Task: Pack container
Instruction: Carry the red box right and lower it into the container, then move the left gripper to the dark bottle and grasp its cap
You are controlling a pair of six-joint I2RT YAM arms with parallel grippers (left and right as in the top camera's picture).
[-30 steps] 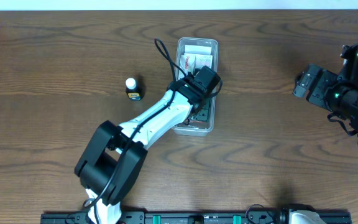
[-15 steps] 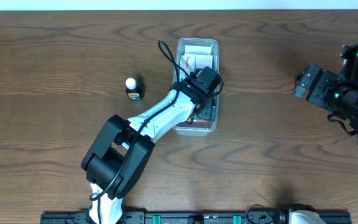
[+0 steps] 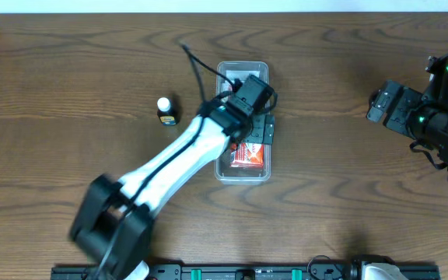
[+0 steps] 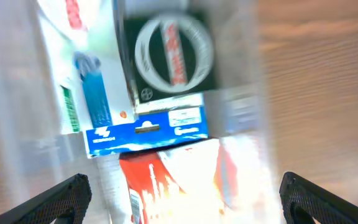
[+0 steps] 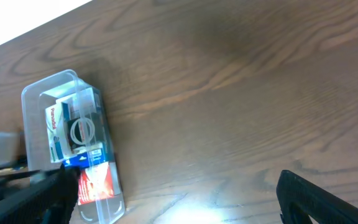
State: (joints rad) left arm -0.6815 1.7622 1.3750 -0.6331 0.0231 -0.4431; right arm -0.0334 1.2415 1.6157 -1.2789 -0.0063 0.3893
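The container (image 3: pixel 243 177) is a clear long tub in the middle of the table. It holds a red and white box (image 3: pixel 249 155) at its near end, and a blue and white box (image 4: pixel 145 134) and a black box with a white ring (image 4: pixel 173 56) further in. My left gripper (image 3: pixel 253 117) hovers over the tub's middle. In the left wrist view its jaws (image 4: pixel 182 202) are wide open and empty above the red box. My right gripper (image 3: pixel 381 105) is at the far right, away from the tub, and its jaws (image 5: pixel 179 205) are open and empty.
A small dark bottle with a white cap (image 3: pixel 166 111) stands on the table left of the container. The container also shows at the left of the right wrist view (image 5: pixel 73 143). Bare brown wood lies between the tub and the right arm.
The left arm swung and lifted back from the tub's near end, uncovering the red and white box there. The container has shifted slightly toward the front. The right arm has not moved.
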